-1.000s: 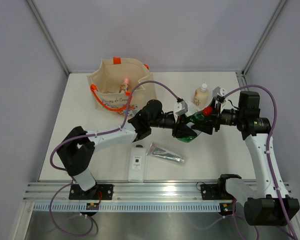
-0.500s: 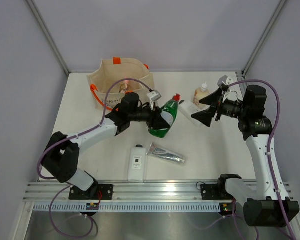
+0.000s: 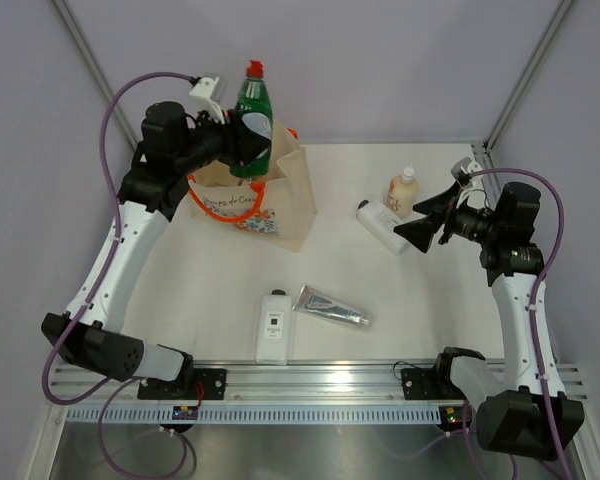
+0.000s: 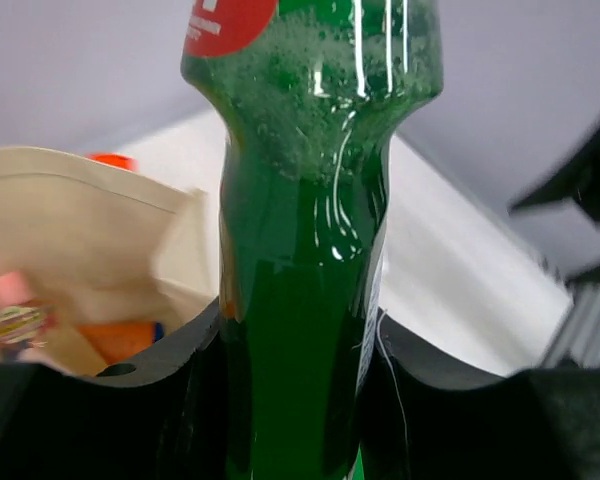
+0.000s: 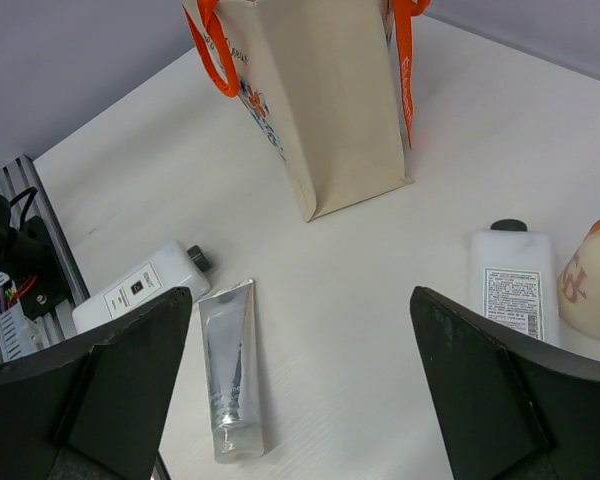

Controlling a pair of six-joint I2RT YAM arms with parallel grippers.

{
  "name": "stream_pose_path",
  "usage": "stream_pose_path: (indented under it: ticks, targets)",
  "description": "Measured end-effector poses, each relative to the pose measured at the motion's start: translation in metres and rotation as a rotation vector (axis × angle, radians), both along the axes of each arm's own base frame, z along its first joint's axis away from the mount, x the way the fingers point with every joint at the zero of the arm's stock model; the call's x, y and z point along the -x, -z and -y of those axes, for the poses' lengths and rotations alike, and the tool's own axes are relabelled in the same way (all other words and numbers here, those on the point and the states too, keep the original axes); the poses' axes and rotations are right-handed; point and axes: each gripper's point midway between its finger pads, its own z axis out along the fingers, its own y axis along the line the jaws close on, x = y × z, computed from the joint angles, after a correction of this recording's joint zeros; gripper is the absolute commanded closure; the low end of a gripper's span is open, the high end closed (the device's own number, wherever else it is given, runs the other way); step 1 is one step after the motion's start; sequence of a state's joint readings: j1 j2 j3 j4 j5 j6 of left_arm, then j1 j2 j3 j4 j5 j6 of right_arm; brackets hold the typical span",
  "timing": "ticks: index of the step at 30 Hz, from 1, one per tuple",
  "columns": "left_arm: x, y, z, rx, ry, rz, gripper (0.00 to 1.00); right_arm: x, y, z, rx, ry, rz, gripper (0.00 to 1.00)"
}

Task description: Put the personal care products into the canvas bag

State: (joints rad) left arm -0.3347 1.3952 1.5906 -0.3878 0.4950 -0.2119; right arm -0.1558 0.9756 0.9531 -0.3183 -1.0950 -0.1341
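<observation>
Where the left end effector (image 3: 246, 141) clamps, the green bottle (image 4: 300, 250) stands upright.

Robot lab cell — bare grey walls (image 3: 330, 60), white table (image 3: 180, 290), aluminium mounting rail (image 3: 320, 378)

Little is legible. The red label (image 4: 225, 20) on the green bottle (image 4: 300, 250) is cut off. Print on the white bottle (image 5: 510, 280) by the right edge is blurred.

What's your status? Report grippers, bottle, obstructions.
Left gripper shut on green red-capped plastic bottle, held over cream canvas bag with orange handles. Right gripper open, empty. Nothing blocking bag mouth.
</observation>
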Motion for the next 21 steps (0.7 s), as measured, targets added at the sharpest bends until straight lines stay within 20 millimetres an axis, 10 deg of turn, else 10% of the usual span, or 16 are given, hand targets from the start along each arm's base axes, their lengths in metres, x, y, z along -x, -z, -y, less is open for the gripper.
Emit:
stream_pose_path:
  ticks: [5,11,16,21]
  targets:
    - [-0.054,0.004,-0.063,0.121,-0.398,-0.112,1.0,0.0,-0.001,0.002,-0.014,-0.004,0.001,0.0]
    - [-0.11,0.073,-0.1,0.151,-0.793,-0.311,1.0,0.0,0.003,0.005,-0.03,0.004,-0.013,0.01]
    - [-0.141,0.129,-0.103,0.121,-0.991,-0.487,1.0,0.0,0.001,0.007,-0.038,0.013,-0.013,0.01]
    - [-0.128,0.171,-0.077,0.079,-1.048,-0.602,0.92,-0.001,-0.001,0.008,-0.039,0.017,-0.006,0.01]
